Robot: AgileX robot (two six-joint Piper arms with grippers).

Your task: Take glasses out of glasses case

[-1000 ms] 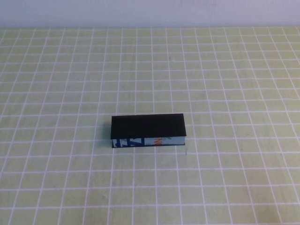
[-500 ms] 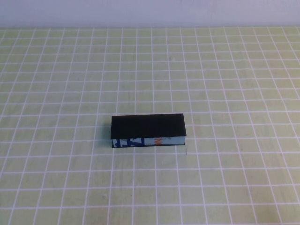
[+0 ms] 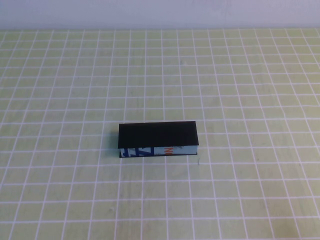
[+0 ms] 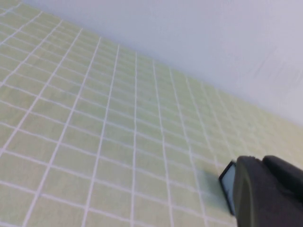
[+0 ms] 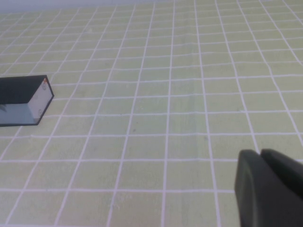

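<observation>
The glasses case (image 3: 157, 135) lies shut in the middle of the table, with its matte black lid on top and its blue, white and orange printed side facing me. The glasses are hidden; none show outside the case. Neither arm appears in the high view. My left gripper (image 4: 260, 163) is shut and empty, held above the table a short way from one end of the case (image 4: 227, 182). My right gripper (image 5: 259, 153) is shut and empty, well away from the other end of the case (image 5: 21, 94).
The table is covered by a light green mat with a white grid (image 3: 240, 90). A pale wall (image 3: 160, 12) runs along the table's far edge. Nothing else stands on the mat.
</observation>
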